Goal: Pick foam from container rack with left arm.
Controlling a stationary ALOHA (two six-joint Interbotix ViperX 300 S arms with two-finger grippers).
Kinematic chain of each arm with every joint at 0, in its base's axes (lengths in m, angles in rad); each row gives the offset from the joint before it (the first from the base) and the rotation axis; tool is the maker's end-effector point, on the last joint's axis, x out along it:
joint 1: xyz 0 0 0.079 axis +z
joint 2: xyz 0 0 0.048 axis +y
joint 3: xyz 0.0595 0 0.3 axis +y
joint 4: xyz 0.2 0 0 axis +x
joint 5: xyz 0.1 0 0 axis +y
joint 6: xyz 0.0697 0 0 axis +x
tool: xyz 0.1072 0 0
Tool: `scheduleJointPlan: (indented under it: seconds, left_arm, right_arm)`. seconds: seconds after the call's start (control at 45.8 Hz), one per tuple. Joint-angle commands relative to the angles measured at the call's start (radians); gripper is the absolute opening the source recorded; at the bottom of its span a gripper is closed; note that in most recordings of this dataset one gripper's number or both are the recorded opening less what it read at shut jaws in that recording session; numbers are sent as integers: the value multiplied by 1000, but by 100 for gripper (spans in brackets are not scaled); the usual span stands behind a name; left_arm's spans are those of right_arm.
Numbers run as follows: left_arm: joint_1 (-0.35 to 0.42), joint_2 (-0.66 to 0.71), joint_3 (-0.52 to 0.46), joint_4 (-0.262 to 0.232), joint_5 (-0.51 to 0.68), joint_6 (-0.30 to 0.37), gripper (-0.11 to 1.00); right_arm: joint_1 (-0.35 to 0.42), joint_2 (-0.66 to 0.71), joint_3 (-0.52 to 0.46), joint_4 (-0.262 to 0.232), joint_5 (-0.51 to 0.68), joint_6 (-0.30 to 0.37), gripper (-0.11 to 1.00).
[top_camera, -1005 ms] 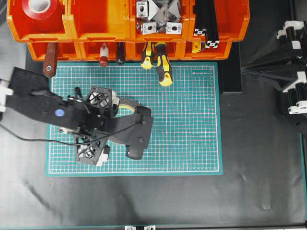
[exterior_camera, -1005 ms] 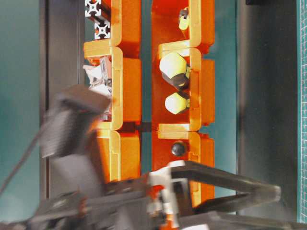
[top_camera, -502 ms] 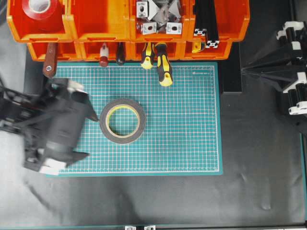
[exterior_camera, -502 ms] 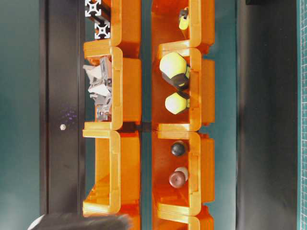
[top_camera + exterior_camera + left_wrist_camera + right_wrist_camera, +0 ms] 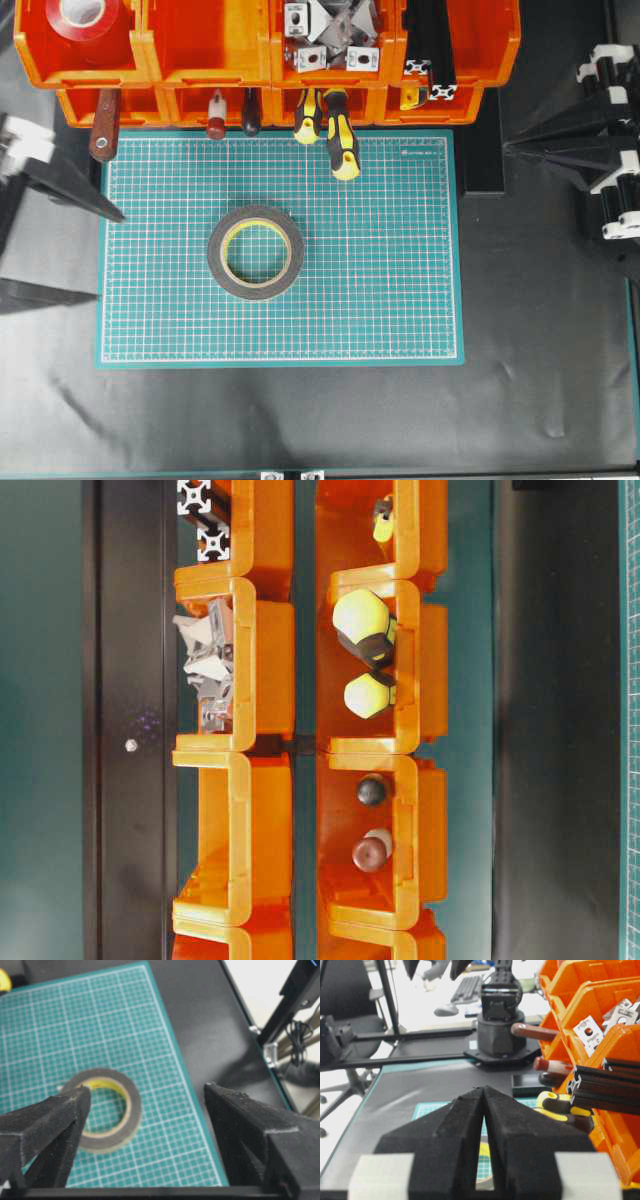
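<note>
- The foam tape roll (image 5: 256,252) lies flat on the green cutting mat (image 5: 400,300), out of the orange container rack (image 5: 200,45), so the pick looks essentially done; by my reading the step in hand is clearing the left arm away from it.
- To do that well, keep the left gripper (image 5: 145,1110) above the mat and back it off without sweeping sideways, since the roll sits just ahead of and below the left finger (image 5: 55,1115) in the wrist view and a low pass could nudge it.
- The left gripper's jaws stand wide apart, with nothing between them and nothing touched; the roll is clear of both pads.
- In the overhead view only the two finger tips show at the left edge, the roll lying well beyond them toward the mat's middle.
- The right gripper (image 5: 484,1095) has its jaws pressed together, holding nothing; the roll is partly visible below and beyond its tips.
- The rack lies beyond the roll; its screwdrivers (image 5: 340,140) poke over the mat's far edge.
</note>
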Motion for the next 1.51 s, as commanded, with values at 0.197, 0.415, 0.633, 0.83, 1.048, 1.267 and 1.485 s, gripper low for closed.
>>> scheduleJointPlan:
  seconds: [0.197, 0.415, 0.633, 0.83, 1.048, 1.267, 1.485]
  left_arm:
    - [-14, -218, 124, 2, -83, -20, 86]
    - [5, -367, 201, 2, -109, -21, 84]
    - [21, -425, 236, 2, -110, -21, 84]
    - [25, -417, 244, 2, -129, -21, 84]
    - [40, -423, 252, 2, -137, -21, 84]
    - [44, -422, 259, 2, -161, -21, 84]
    - [49, -423, 264, 2, -170, -21, 84]
  right_arm:
    - [2, -11, -28, 3, -2, 2, 0]
    - [5, -15, -25, 3, -2, 3, 0]
    - [17, -14, -23, 5, -2, 3, 0]
    - [26, -14, -20, 3, -2, 2, 0]
    - [26, -14, -18, 3, -2, 2, 0]
    - [28, -14, -18, 3, -2, 2, 0]
    - [28, -14, -17, 3, -2, 2, 0]
